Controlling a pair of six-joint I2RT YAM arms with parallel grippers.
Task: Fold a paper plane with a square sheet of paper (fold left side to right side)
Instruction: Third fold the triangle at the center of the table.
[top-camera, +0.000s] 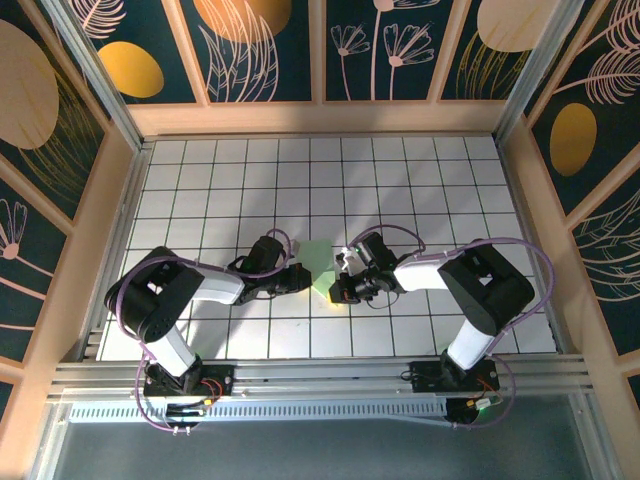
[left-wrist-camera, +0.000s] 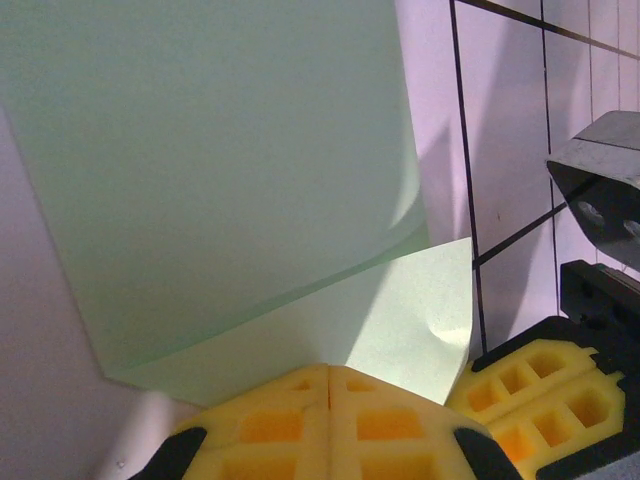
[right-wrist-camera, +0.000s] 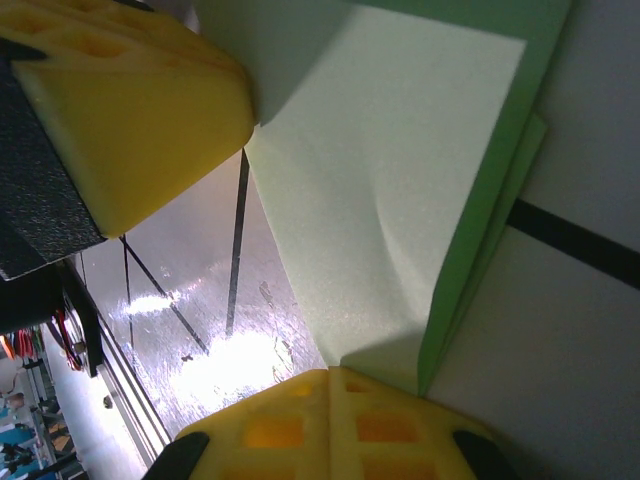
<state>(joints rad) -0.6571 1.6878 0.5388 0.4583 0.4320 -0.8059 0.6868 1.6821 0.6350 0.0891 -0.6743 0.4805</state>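
The light green sheet of paper (top-camera: 320, 263) is partly folded and lying on the table between my two grippers at the table's middle. My left gripper (top-camera: 303, 279) is shut, and the paper's lower flap (left-wrist-camera: 400, 310) comes out at its closed yellow tips (left-wrist-camera: 330, 372), with a larger layer (left-wrist-camera: 220, 170) lying beyond. From the other side my right gripper (top-camera: 340, 288) is also shut (right-wrist-camera: 330, 375), pinching a corner of the paper (right-wrist-camera: 390, 200); doubled green edges (right-wrist-camera: 490, 210) run along its right. Each wrist view shows the other gripper's yellow fingers (left-wrist-camera: 530, 385) (right-wrist-camera: 140, 110) close by.
The white gridded table (top-camera: 420, 190) spreads behind and to both sides of the arms. A wooden rim and patterned walls (top-camera: 320, 115) enclose it. A metal rail (top-camera: 320, 375) runs along the near edge by the arm bases.
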